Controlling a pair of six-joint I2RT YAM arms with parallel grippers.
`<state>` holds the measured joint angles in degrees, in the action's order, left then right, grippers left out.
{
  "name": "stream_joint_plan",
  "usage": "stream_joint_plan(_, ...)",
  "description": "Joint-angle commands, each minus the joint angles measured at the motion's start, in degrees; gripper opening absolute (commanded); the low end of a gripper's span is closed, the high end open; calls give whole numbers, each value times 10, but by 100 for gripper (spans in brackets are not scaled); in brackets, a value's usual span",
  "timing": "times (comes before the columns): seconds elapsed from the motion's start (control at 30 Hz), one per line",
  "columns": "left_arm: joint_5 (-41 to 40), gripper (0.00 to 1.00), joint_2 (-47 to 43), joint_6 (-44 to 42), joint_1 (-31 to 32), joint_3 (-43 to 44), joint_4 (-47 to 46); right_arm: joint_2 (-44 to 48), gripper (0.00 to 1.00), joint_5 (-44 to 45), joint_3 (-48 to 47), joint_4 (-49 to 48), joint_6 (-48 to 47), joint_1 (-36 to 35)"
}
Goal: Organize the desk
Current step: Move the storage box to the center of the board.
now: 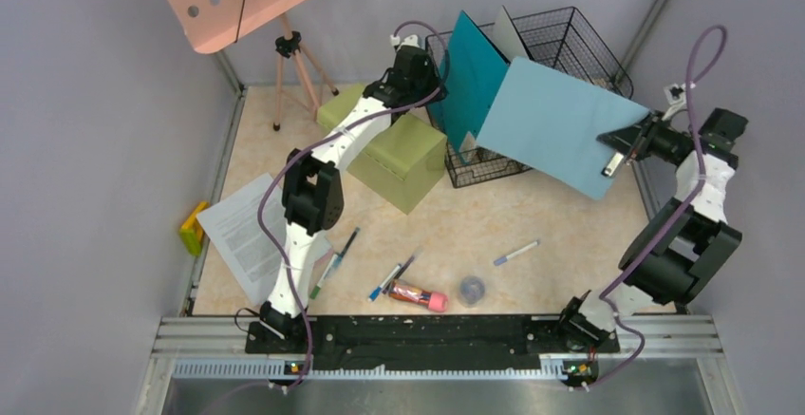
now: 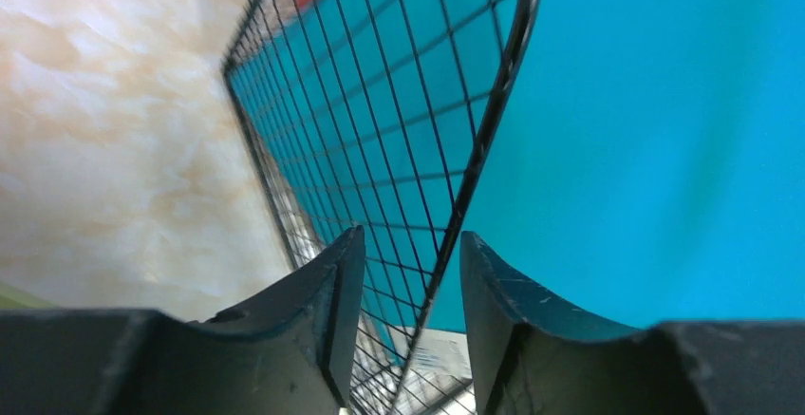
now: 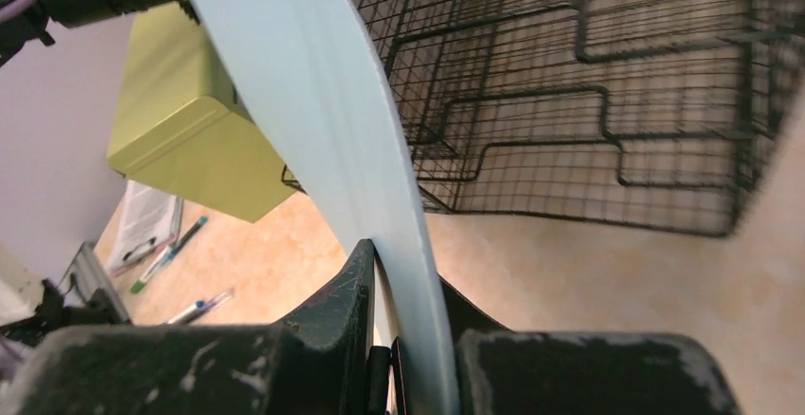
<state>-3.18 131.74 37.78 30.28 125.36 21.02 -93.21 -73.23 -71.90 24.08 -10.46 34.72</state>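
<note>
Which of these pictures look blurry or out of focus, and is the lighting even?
Top view: even light, faint shadows on the desk, all sharp. Left wrist view: the wire basket and teal folder are soft, the desk washed out. Right wrist view: the pale blue folder near the lens is blurred, the basket's right edge smears.

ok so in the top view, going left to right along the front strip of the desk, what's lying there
yellow block → printed sheet → green pen → blue pens → red tube → grey round lid → blue-and-white marker
</note>
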Motion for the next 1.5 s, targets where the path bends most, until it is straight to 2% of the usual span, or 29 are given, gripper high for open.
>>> stream_joint_plan(0.0,78,53,-29,44,8,9,29,81,0,51,-6,149,-81,89)
stream_joint_plan(0.2,82,71,-46,33,0,3,23,125,0,32,-3,363,-221,171)
stream_joint_plan(0.3,86,77,-58,27,-4,-7,20,117,0,28,-2,455,-271,205)
stream_joint_plan(0.47,78,86,-73,6,-4,-16,17,76,0,15,-8,616,-407,286)
stream_joint_plan(0.6,75,87,-83,-3,-7,-19,17,83,0,37,-7,610,-399,343)
stream_joint_plan(0.77,74,88,-94,-12,-10,-30,16,92,0,50,-8,592,-368,358)
stream_joint_plan(0.93,77,88,-102,-15,-15,-49,12,79,0,21,-34,616,-369,360)
stream_joint_plan(1.07,79,88,-105,-18,-18,-57,12,63,0,-12,-52,620,-332,366)
stream_joint_plan(1.47,77,88,-120,-31,-25,-77,7,25,0,-93,15,621,-311,371)
